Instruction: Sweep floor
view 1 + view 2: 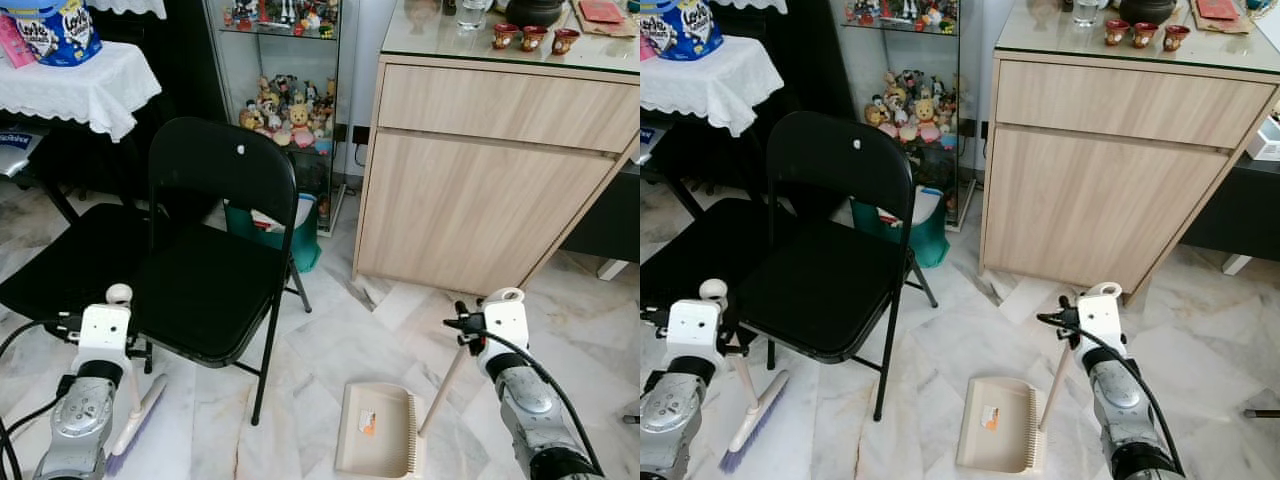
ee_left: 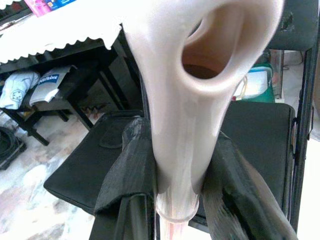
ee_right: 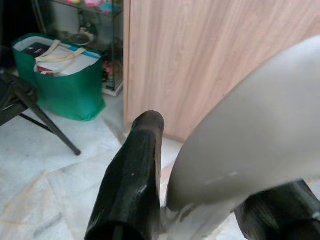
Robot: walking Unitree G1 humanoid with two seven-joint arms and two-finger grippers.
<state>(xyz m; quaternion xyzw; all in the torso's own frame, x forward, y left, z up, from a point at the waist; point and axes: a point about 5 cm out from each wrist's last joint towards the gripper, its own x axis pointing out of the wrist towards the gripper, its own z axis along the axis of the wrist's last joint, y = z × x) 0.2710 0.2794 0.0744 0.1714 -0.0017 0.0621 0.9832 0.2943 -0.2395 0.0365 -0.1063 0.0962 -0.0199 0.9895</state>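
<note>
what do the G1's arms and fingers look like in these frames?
Both the left arm and the right arm are silver metal with rounded joint housings, white wrist blocks and loose black cables. The fingers are long, matte black and round-tipped. No markings legible.

A white packet (image 2: 46, 86) lying on the low shelf under the cloth-covered worktop is showing blue lettering, seemingly "Robot"; other print is staying illegible.

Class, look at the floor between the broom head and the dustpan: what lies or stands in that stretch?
In the left eye view, between the broom head and the dustpan, one front leg of the black folding chair stands on otherwise bare marble floor.
</note>
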